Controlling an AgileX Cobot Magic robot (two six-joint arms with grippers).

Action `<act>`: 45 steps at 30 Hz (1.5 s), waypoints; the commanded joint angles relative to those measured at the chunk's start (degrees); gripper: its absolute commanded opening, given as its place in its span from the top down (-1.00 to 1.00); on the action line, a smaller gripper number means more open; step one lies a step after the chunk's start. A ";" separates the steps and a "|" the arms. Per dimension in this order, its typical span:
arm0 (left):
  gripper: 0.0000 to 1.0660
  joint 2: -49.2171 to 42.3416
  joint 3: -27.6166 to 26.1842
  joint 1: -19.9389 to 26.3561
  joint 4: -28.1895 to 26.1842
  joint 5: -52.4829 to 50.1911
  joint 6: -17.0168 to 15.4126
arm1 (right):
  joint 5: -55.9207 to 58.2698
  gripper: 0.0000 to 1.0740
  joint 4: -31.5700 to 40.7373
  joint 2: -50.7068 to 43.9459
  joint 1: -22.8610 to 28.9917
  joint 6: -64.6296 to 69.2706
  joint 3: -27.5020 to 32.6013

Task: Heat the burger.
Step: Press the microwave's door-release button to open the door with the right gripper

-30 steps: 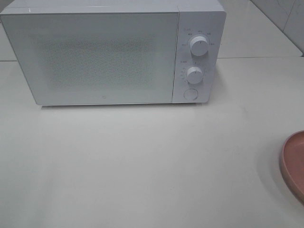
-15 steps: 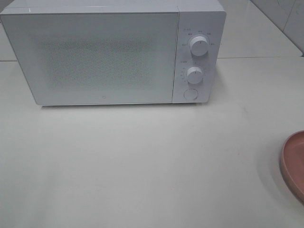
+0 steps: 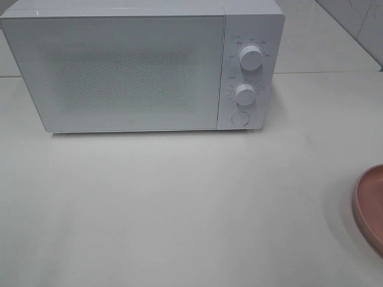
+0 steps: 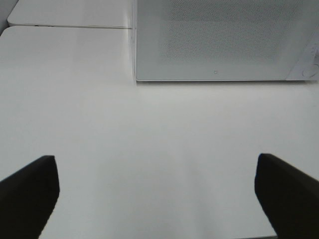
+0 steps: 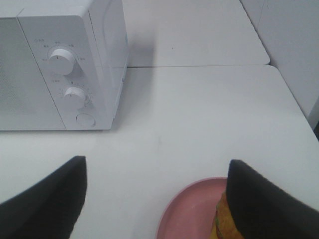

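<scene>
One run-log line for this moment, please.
white box-shaped microwave: door shut | golden-bun burger: on round pink plate, not yet picked | left gripper: open, empty | right gripper: open, empty, facing plate

The left gripper point(image 4: 157, 196) shows two broad fingers point(image 4: 27, 196), plain matte black with slanted tips; the right gripper point(image 5: 158, 199) has the same pair (edges blurred up close).
</scene>
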 commanded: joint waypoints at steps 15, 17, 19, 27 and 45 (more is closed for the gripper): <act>-0.87 -0.80 0.11 -0.11 -0.23 -0.34 -0.06 | -21.37 -0.37 -1.15 12.20 -0.34 -0.40 8.14; -0.87 -0.80 0.11 -0.11 -0.23 -0.34 -0.06 | -22.86 -0.37 -1.49 13.01 -0.34 -0.40 8.77; -0.87 -0.80 0.11 -0.11 -0.23 -0.34 -0.06 | -30.71 -0.37 -2.12 15.81 -0.34 -0.40 10.89; -0.87 -0.80 0.11 -0.11 -0.23 -0.34 -0.06 | -43.03 -0.37 -1.83 20.68 -0.34 -0.34 13.29; -0.87 -0.80 0.11 -0.11 -0.23 -0.34 -0.06 | -71.10 -0.37 0.29 37.82 1.32 -5.67 15.07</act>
